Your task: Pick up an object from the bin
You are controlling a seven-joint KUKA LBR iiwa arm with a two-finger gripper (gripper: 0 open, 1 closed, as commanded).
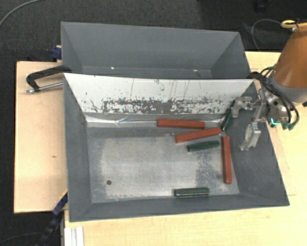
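My gripper [240,129] hangs over the bin's right slope, near the back right corner, with its two metal fingers spread apart and nothing visible between them. Just left of it and below lies a long red stick [227,159], pointing front to back. A second red stick [198,135] lies slanted to the left of the gripper, with a short dark green stick [203,145] under it. None of these touches the fingers.
A third red stick [181,123] lies along the back wall's foot. Another dark green stick [191,191] rests at the front wall. A small dark speck [108,183] sits on the floor at the front left. The arm comes in from the right.
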